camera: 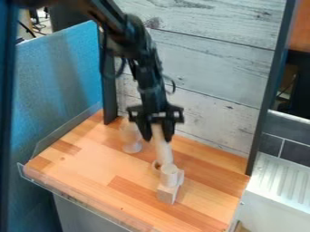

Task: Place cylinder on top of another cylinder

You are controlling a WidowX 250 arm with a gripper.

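The black gripper (157,135) hangs over the middle of the wooden table, shut on a long, pale cylinder (163,150). This cylinder slants slightly, its top between the fingers and its lower end close behind a short, light cylinder (169,176). Whether the two touch cannot be told. The short cylinder appears upright, with a pale wooden block (167,193) at its front and lower side. Part of a round, light rim shows just left of the short cylinder.
A clear glass (131,137) stands left of the gripper, near the back of the table (91,170). Whitewashed boards (212,59) rise behind, a blue partition (57,86) borders the left, and a low transparent edge runs along the front left.
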